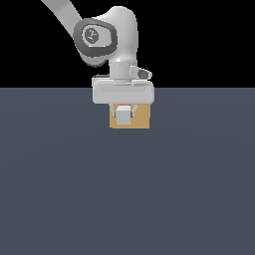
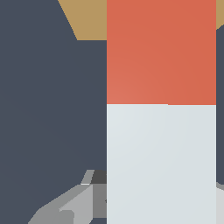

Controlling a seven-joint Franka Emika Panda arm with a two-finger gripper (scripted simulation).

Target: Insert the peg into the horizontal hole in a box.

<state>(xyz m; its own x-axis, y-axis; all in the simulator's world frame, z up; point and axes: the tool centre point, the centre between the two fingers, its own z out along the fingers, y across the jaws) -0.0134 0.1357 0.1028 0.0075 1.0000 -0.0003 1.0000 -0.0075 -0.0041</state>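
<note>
The tan box [image 1: 141, 118] sits on the dark grey floor just behind my gripper [image 1: 123, 113] in the exterior view. My gripper is shut on the peg [image 1: 122, 117], whose white-grey end faces the camera, with a sliver of red above it. In the wrist view the peg [image 2: 161, 131] takes up the right-middle of the frame, its red part [image 2: 161, 52] pointing toward the box [image 2: 87, 19]. The peg covers the hole, so I cannot see it. One grey finger [image 2: 65, 205] shows beside the peg's white part.
The dark grey floor [image 1: 124, 199] spreads all around the box. The arm's white wrist and hand [image 1: 122, 92] hang right above the box.
</note>
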